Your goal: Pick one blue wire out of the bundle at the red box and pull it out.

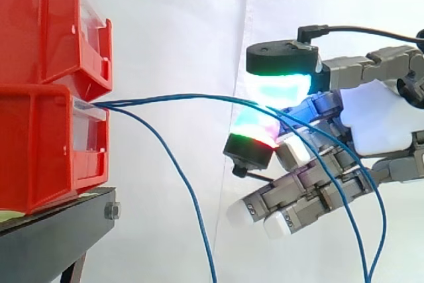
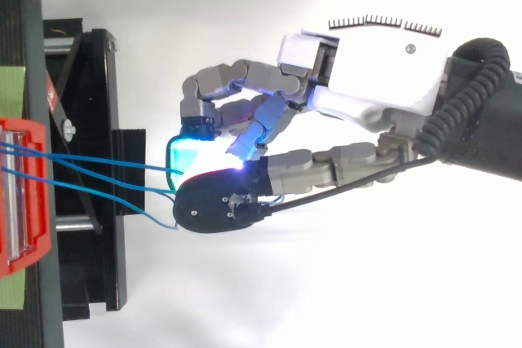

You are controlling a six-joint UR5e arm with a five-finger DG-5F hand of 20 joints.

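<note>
Several thin blue wires [image 1: 165,99] come out of the gap between the two stacked red bins [image 1: 40,150] and run right toward my hand [image 1: 377,117]. Two glowing cyan-green pads [image 1: 278,87] are pressed together on two blue wires [image 2: 122,165], which stretch almost level from the red box [image 2: 24,193]. The hand [image 2: 367,95] is a short way to the right of the bins, its other fingers curled loosely below with white tips. Behind the pinch, the wires trail down past the palm. A loose blue wire [image 1: 192,203] droops from the bin front to the bottom edge.
The bins rest on a black stand [image 1: 59,226], whose frame [image 2: 90,120] lies under the wires. A white curtain [image 1: 185,24] hangs behind. Open space separates the bin fronts from the hand.
</note>
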